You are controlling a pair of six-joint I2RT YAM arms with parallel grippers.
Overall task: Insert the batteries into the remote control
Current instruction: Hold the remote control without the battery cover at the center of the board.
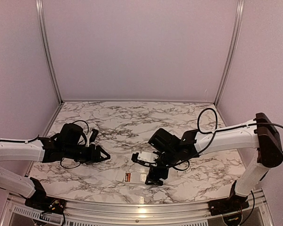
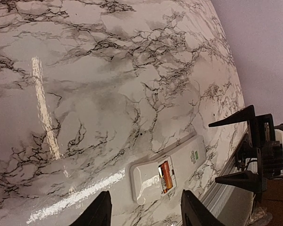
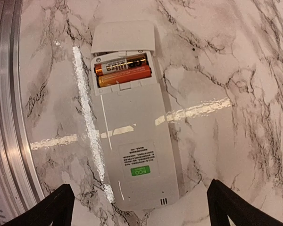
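The white remote control [image 1: 137, 177] lies back up near the table's front edge. In the right wrist view the remote [image 3: 137, 155] has its compartment open, with both batteries inside: the yellowish-gold one [image 3: 120, 66] and the orange-copper one [image 3: 125, 75] side by side. The white cover [image 3: 124, 37] sits at the compartment's end. In the left wrist view the remote [image 2: 184, 162] shows the orange battery [image 2: 165, 176]. My right gripper [image 3: 141, 212] is open and empty above the remote's other end. My left gripper [image 2: 146, 216] is open and empty, short of the remote.
The table [image 1: 132, 122] is white marble with a metal rail [image 3: 9, 117] along the front edge, close beside the remote. Lilac walls enclose the back and sides. My right gripper's fingers [image 2: 236, 179] show at the right of the left wrist view.
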